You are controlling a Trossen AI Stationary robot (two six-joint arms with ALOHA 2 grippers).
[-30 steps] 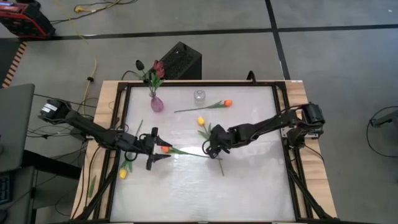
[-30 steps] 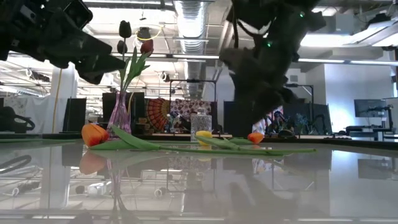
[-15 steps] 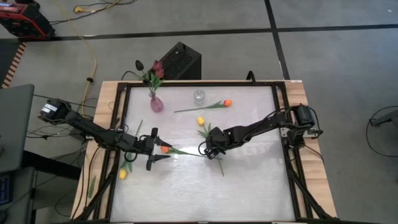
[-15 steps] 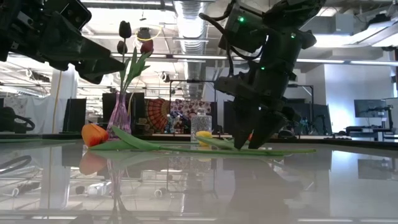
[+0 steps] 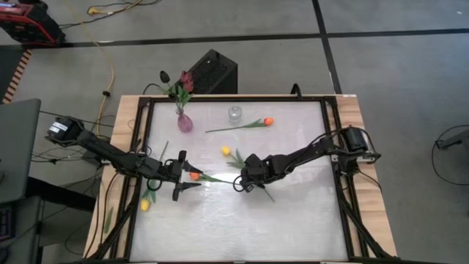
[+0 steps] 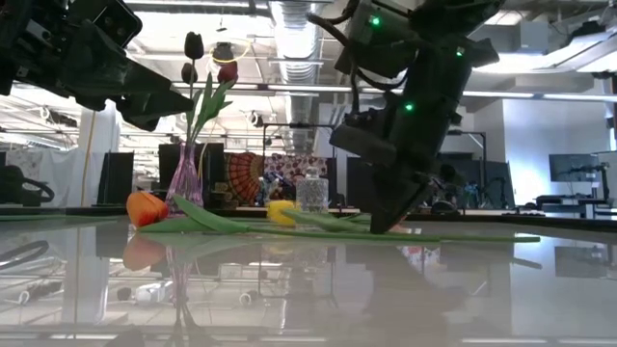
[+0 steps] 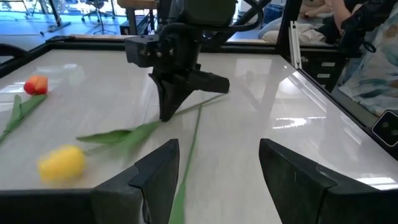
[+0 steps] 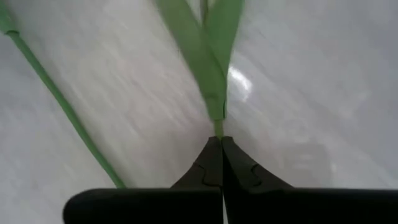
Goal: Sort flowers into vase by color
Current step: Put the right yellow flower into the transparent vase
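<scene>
Mid-table, right hand pinching yellow tulip stem

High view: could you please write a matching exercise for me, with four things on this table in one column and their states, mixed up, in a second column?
Things:
1. right gripper
2. left gripper
3. pink vase
4. glass jar

States:
a. open
b. holds flowers
c. shut on a green stem
d. stands with nothing in it

Pairs: 1-c, 2-a, 3-b, 4-d
</scene>
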